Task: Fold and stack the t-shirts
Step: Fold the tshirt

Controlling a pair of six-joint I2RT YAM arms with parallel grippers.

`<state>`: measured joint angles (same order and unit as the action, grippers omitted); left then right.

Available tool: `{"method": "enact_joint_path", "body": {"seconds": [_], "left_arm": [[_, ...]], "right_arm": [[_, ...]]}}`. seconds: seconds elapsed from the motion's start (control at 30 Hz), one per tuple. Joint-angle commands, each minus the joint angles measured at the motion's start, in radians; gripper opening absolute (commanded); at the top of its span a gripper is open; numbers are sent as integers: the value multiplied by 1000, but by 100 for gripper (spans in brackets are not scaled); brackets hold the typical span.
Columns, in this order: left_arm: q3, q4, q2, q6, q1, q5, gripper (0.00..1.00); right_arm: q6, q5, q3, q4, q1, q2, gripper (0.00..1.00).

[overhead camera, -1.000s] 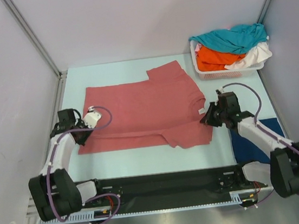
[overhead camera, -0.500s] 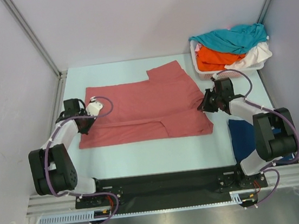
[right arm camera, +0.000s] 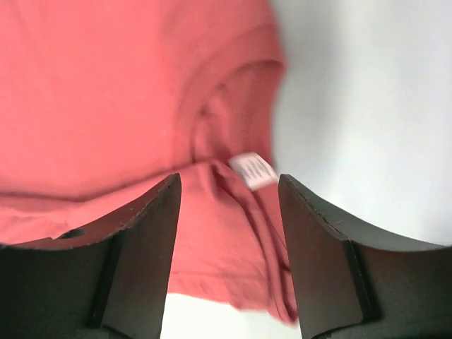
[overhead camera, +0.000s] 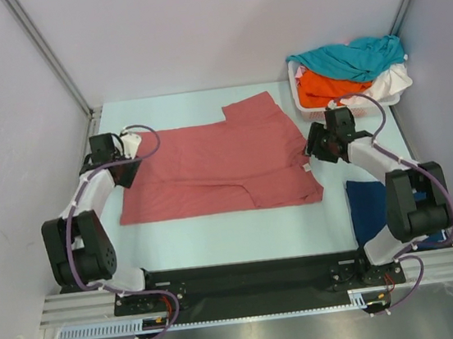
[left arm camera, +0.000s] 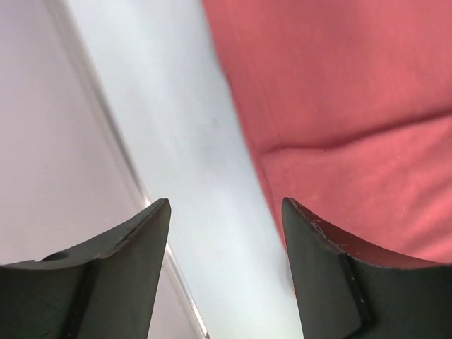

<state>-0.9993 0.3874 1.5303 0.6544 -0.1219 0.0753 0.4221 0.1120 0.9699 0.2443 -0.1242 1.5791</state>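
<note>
A white lattice basket (overhead camera: pixel 319 113) sits at the far right corner of the pale blue table (overhead camera: pixel 218 237).

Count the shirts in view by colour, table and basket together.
Salmon-red shirt: 1
Navy shirt: 1
Teal shirt: 1
Orange shirt: 1
White shirt: 1
Total: 5

The whole table (overhead camera: pixel 218 237) is being looked down on from above and behind the arm bases, while the salmon-red t-shirt (overhead camera: pixel 210 167), shared by all views, is being viewed close up, its left edge past the left gripper (left arm camera: pixel 226 201), its tagged edge past the right gripper (right arm camera: pixel 229 176).
</note>
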Motion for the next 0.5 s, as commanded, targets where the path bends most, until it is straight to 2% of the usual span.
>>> {"method": "enact_joint_path", "body": {"seconds": [0.0, 0.1, 0.17, 0.23, 0.27, 0.37, 0.47], "left_arm": [[-23, 40, -134, -46, -1, -23, 70], [100, 27, -212, 20, 10, 3, 75], [154, 31, -231, 85, 10, 30, 73], [194, 85, -295, 157, 11, -41, 70], [261, 87, -327, 239, 13, -105, 70], [400, 44, -432, 385, 27, -123, 77], [467, -24, -421, 433, 31, -88, 82]], "right_arm": [[33, -178, -12, 174, -2, -122, 61], [70, -189, -104, 216, -40, -224, 60], [87, -186, -147, 230, -55, -280, 61], [121, -179, -204, 230, -66, -303, 61], [133, -164, -223, 214, -69, -318, 61], [155, -140, -273, 167, -87, -323, 61], [175, -121, -286, 133, -95, -288, 61]]}}
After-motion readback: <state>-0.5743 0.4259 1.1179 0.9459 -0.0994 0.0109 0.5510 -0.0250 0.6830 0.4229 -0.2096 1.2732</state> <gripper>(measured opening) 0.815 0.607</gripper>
